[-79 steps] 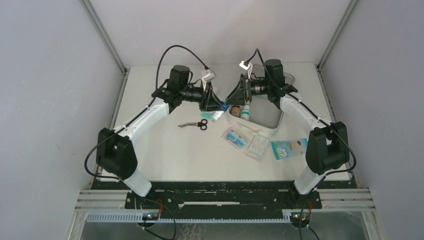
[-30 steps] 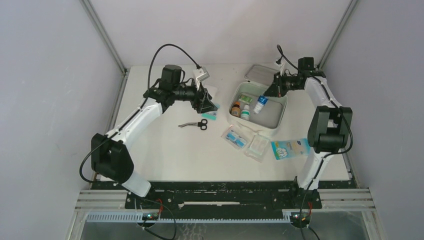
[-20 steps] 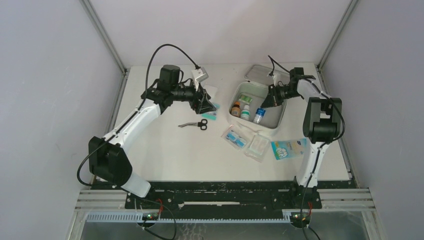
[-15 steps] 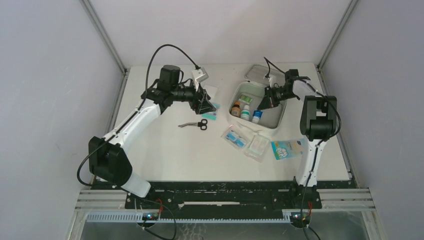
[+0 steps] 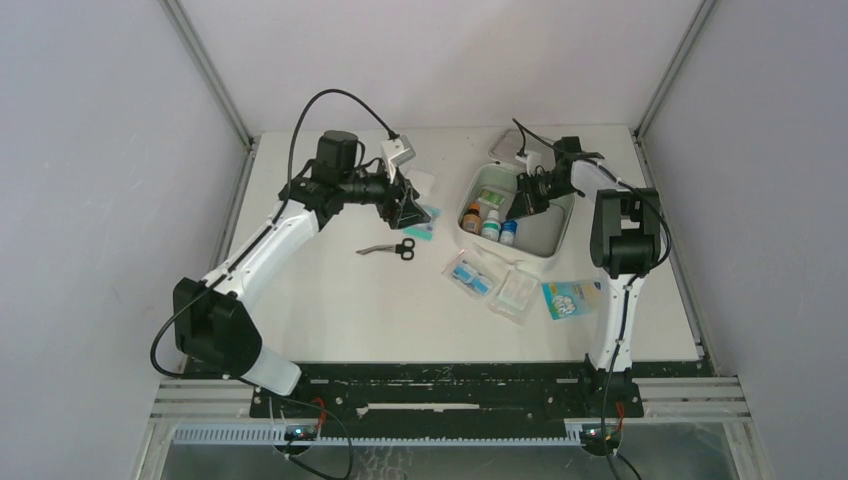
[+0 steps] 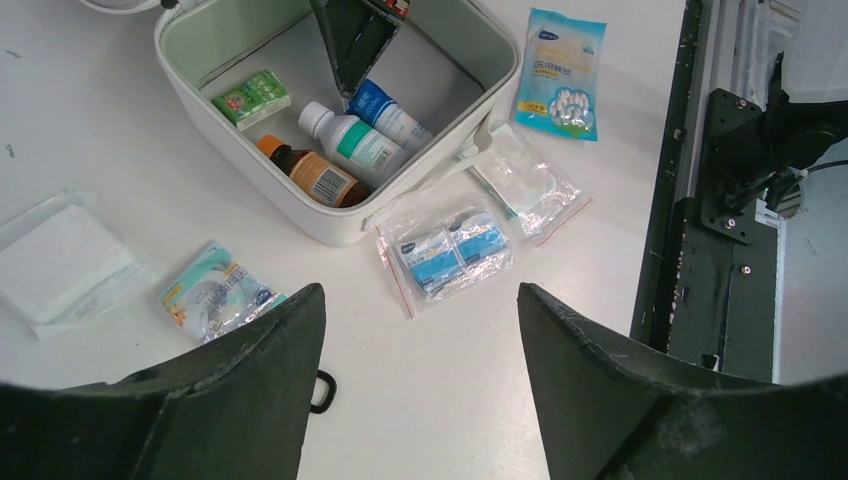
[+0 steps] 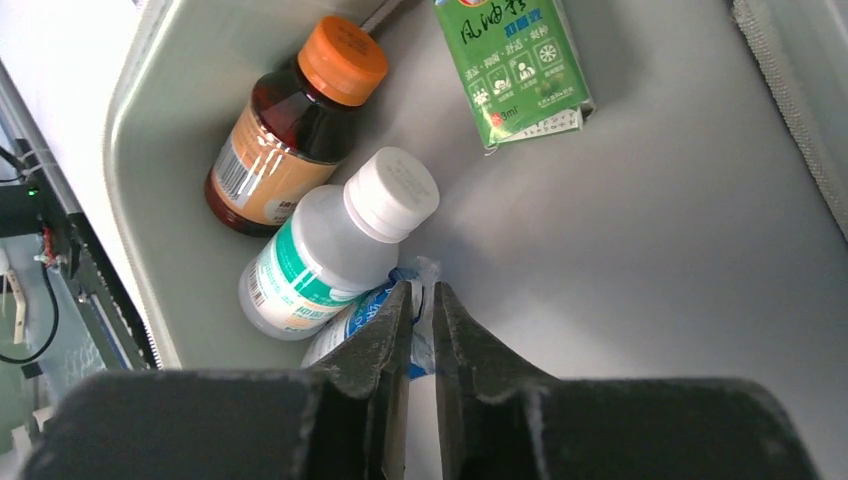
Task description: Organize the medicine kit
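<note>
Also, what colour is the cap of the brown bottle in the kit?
Orange. The cap shows best in the right wrist view.

We find bare floor in the right half of the medicine kit (image 5: 548,232), its left side crowded by the brown bottle (image 7: 290,125), white bottle (image 7: 335,245), blue bottle (image 6: 392,112) and green box (image 7: 510,60), with the right gripper (image 7: 420,300) clamped on the blue one, and packets (image 5: 517,292) lying just beside its near wall
</note>
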Robot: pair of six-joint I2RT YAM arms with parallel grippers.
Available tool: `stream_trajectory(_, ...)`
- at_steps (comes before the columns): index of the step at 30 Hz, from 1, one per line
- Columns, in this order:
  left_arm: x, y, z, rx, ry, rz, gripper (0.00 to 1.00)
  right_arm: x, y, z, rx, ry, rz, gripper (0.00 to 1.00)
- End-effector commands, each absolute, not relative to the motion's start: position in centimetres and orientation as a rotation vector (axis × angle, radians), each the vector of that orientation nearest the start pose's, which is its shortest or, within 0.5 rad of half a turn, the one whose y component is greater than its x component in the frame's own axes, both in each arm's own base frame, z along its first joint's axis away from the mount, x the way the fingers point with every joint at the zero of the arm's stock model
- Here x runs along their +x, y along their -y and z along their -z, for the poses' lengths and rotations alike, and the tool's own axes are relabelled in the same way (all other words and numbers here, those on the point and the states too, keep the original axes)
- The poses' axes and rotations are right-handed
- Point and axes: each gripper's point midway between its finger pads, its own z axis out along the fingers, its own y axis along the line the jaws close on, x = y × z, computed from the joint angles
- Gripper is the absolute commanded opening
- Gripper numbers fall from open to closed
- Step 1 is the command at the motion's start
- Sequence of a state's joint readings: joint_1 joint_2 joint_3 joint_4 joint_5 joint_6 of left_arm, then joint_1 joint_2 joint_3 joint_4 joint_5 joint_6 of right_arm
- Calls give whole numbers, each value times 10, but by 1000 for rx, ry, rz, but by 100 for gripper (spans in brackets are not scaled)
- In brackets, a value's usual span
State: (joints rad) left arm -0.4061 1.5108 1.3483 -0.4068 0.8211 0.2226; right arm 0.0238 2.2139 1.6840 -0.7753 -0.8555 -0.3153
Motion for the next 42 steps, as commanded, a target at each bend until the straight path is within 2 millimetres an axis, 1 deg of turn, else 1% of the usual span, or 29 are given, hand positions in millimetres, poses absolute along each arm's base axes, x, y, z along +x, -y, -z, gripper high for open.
stream_trajectory(1, 313, 266, -267, 1107, -1721, 953, 75, 443, -133, -61, -580, -2484, -1005, 15)
stream_trajectory(7, 313, 264, -268, 1108, -1719, 928, 75, 445, -130, -67, -587, -2485, -947, 25)
stream_trajectory(13, 317, 259, -267, 1104, -1720, 873, 75, 450, -127, -86, -592, -2451, -899, 38)
stream_trajectory(14, 317, 258, -267, 1099, -1720, 864, 75, 450, -127, -89, -592, -2449, -891, 42)
stream_trajectory(17, 323, 255, -267, 1079, -1723, 829, 76, 450, -126, -104, -598, -2425, -863, 53)
stream_trajectory(20, 330, 250, -265, 1053, -1736, 793, 78, 449, -125, -124, -609, -2390, -830, 64)
stream_trajectory(22, 333, 247, -264, 1036, -1746, 780, 82, 447, -123, -138, -614, -2365, -807, 69)
stream_trajectory(24, 338, 244, -263, 1012, -1758, 766, 89, 443, -122, -152, -620, -2342, -788, 78)
stream_trajectory(25, 341, 242, -262, 998, -1766, 757, 91, 440, -122, -158, -628, -2328, -777, 81)
stream_trajectory(28, 349, 233, -258, 963, -1777, 709, 95, 428, -119, -176, -650, -2295, -736, 86)
stream_trajectory(30, 355, 225, -254, 936, -1788, 652, 99, 416, -118, -185, -681, -2273, -707, 87)
stream_trajectory(33, 363, 211, -250, 895, -1802, 565, 100, 390, -119, -191, -778, -2255, -654, 88)
stream_trajectory(34, 365, 207, -249, 884, -1805, 538, 100, 378, -120, -195, -818, -2244, -635, 88)
stream_trajectory(37, 369, 193, -245, 858, -1816, 467, 100, 342, -124, -191, -958, -2236, -603, 88)
stream_trajectory(39, 371, 183, -243, 849, -1823, 426, 100, 318, -127, -184, -1041, -2231, -587, 87)
stream_trajectory(42, 375, 171, -233, 831, -1853, 367, 100, 292, -133, -178, -1117, -2211, -573, 87)
